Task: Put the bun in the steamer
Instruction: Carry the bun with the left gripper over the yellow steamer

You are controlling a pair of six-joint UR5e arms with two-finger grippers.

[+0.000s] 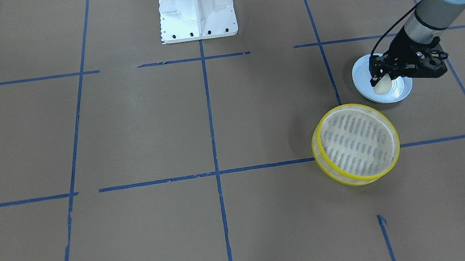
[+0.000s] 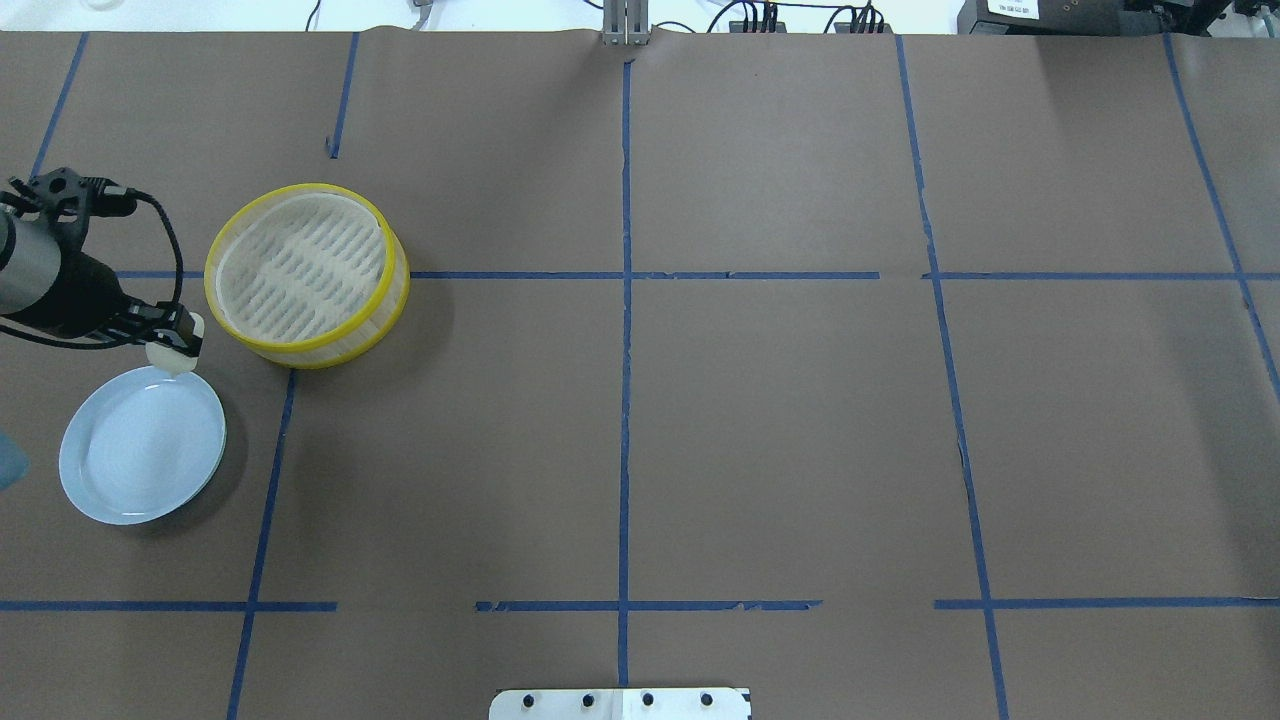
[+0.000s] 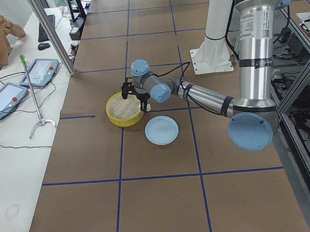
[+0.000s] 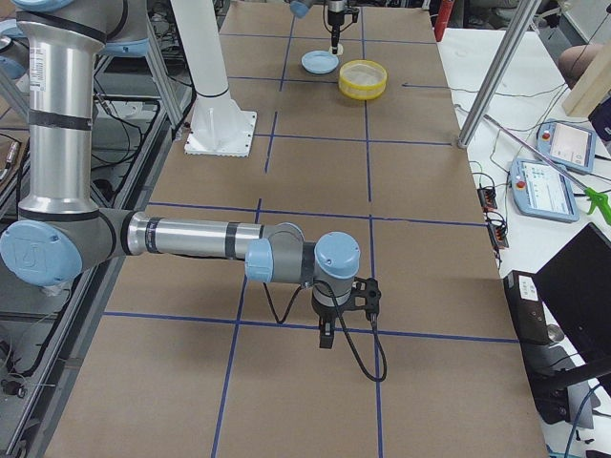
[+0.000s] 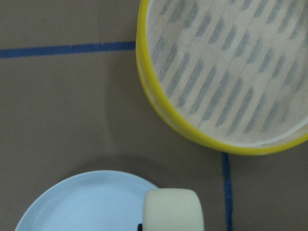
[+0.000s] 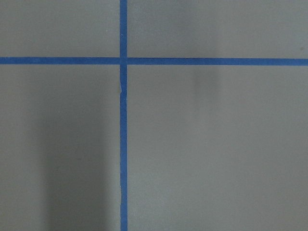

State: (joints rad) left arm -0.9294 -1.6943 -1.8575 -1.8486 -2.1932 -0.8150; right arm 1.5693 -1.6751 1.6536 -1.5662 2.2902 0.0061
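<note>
You have the bun (image 2: 176,357) clamped in the left hand (image 2: 178,345), lifted clear of the blue plate (image 2: 130,460) and hanging over the plate's edge on the side toward the steamer (image 2: 305,272). In the left wrist view the bun (image 5: 173,210) sits at the bottom of the frame with the plate (image 5: 86,202) below it and the steamer (image 5: 226,72) ahead, its slotted floor bare.

Judging by this, you are in the carry step: the bun is picked up but not yet over the basket. Your next move calls for taking the bun across the strip of bare counter (image 2: 700,420), keeping it above the yellow rim, centring it over the floor, then lowering and letting go.

The right hand (image 4: 326,336) hangs well apart at the far end of the counter; its fingers are open.
</note>
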